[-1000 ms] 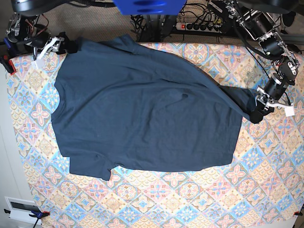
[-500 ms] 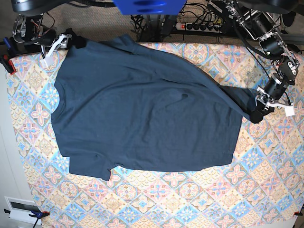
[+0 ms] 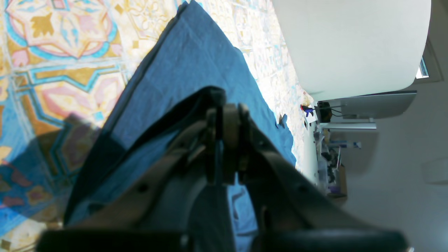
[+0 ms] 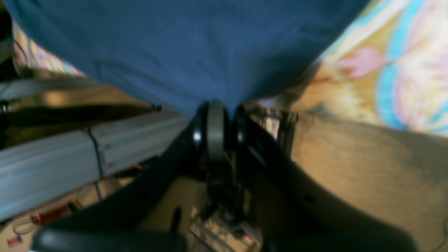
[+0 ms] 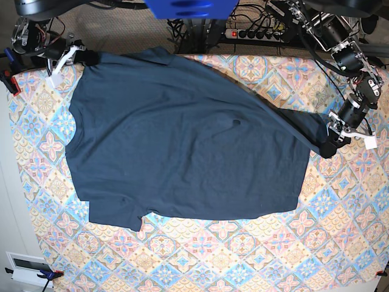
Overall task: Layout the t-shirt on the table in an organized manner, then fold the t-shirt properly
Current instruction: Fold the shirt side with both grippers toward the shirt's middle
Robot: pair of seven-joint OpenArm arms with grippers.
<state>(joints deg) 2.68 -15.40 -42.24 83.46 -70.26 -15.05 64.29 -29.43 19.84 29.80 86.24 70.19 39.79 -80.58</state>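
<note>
The navy t-shirt lies spread flat on the patterned table, collar toward the left and hem toward the right. My right gripper is at the shirt's far left corner, by the table's back edge. In the right wrist view its jaws are pressed together on the edge of the blue cloth. My left gripper holds the shirt's right corner, drawn out to a point. In the left wrist view it is shut on the fabric.
A power strip with cables lies on the floor behind the table. A blue part overhangs the back edge. A clamp grips the table's left corner. A white box sits at the lower left.
My right gripper closed on the shirt's far left corner. That corner shifted slightly. The left arm has not moved.
</note>
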